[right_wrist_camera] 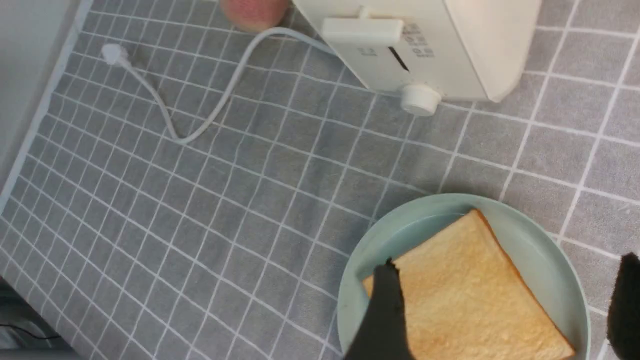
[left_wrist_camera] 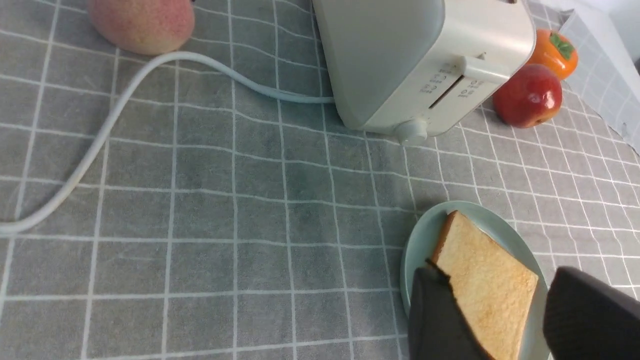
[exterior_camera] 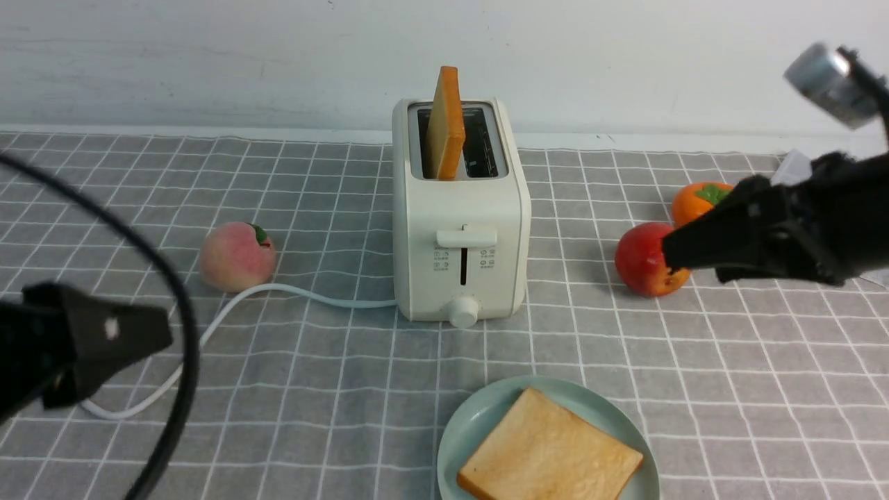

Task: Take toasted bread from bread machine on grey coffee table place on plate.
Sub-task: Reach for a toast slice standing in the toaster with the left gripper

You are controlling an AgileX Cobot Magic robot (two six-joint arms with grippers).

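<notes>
1. Black cable (exterior_camera: pixel 182 326) loops by the left gripper (left_wrist_camera: pixel 500 270), part-open and empty; right gripper (right_wrist_camera: pixel 510 261) gapes wide, empty.
2. One slice (exterior_camera: pixel 559 451) lies on the near plate (exterior_camera: pixel 464 423).
3. Another slice (exterior_camera: pixel 445 128) pokes from the far toaster's (exterior_camera: pixel 462 208) left slot; an angled pull could jam it, tipping the toaster.
</notes>
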